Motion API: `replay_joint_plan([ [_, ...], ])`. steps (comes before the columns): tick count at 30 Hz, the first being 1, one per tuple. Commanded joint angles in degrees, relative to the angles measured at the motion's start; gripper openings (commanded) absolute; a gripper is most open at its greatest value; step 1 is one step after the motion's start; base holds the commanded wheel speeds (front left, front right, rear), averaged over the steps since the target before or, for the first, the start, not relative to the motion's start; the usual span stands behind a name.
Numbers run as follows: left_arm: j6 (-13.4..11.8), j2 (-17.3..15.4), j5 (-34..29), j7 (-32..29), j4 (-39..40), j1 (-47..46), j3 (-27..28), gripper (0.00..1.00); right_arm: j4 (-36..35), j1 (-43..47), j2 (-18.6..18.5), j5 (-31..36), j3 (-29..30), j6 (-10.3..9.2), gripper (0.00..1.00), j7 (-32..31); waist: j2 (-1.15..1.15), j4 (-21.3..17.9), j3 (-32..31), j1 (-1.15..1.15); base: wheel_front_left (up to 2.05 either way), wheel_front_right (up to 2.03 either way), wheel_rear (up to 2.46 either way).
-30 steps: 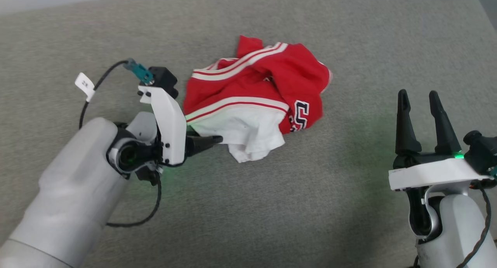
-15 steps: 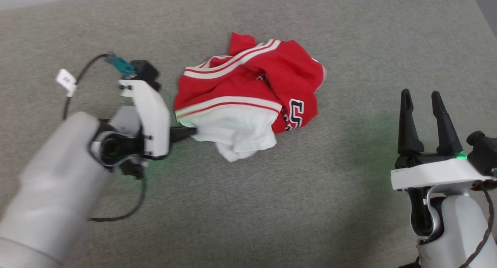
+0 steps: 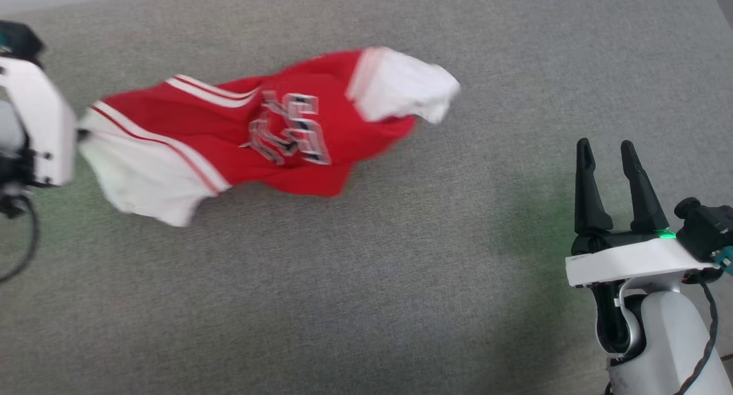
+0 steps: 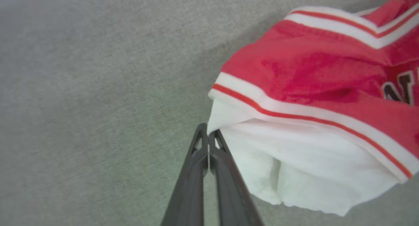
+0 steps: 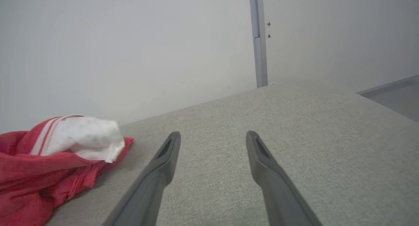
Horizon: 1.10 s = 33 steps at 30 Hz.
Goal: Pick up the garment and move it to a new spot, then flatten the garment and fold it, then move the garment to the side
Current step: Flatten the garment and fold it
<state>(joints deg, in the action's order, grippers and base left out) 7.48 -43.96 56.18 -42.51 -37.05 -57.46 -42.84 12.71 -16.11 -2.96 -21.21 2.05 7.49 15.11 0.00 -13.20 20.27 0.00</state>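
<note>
Soft even light (garment (image 3: 263, 133) motion-blurred)

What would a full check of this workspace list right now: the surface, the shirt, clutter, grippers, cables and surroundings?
Surface: grey fabric tabletop, evenly covered.
Job's things: garment, red with white sleeves and striped trim, drawn out sideways; blurred in the head view.
Clutter: nothing seen.
Grippers: left gripper shut, pinching the edge of the garment's white sleeve at its tips; right gripper open, over bare tabletop, apart from the garment.
Cables: black cable loops below the left wrist; second black cable runs down the right forearm.
Surroundings: pale wall behind the table, with a grey upright strip.
</note>
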Motion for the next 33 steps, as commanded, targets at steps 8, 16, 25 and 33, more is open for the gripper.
replay_joint_plan([
  [8, -1.35, -3.41, -11.56, 4.87, -5.33, -5.24, -4.70, 0.00, -0.32, -0.40, -0.01, -0.77, 0.49, 0.00, 1.00, 0.03, 0.00, -2.12, 1.76, 0.00, 0.00, 0.00, 0.00],
  [16, -0.64, -1.42, -11.11, 9.83, -11.11, -4.37, -5.00, 0.02, -0.39, -0.50, 0.00, -0.32, 0.74, 0.00, 1.00, 0.03, 0.00, -1.96, 1.91, 0.00, 0.00, 0.00, 0.00],
  [25, -0.08, 2.19, -9.25, 20.13, -11.92, -4.12, -4.30, 1.00, 1.01, -1.23, 0.00, 2.88, -1.32, 0.00, 1.00, 0.03, 0.00, 1.50, -0.48, 0.00, 0.00, 0.00, 0.00],
  [33, -0.81, 7.37, -6.54, 38.24, -8.02, 4.90, -2.48, 1.00, 7.37, -5.23, -5.86, 5.70, -9.38, 0.00, 1.00, -4.24, 0.00, 6.27, -3.97, 0.00, 0.00, 0.00, 0.00],
])
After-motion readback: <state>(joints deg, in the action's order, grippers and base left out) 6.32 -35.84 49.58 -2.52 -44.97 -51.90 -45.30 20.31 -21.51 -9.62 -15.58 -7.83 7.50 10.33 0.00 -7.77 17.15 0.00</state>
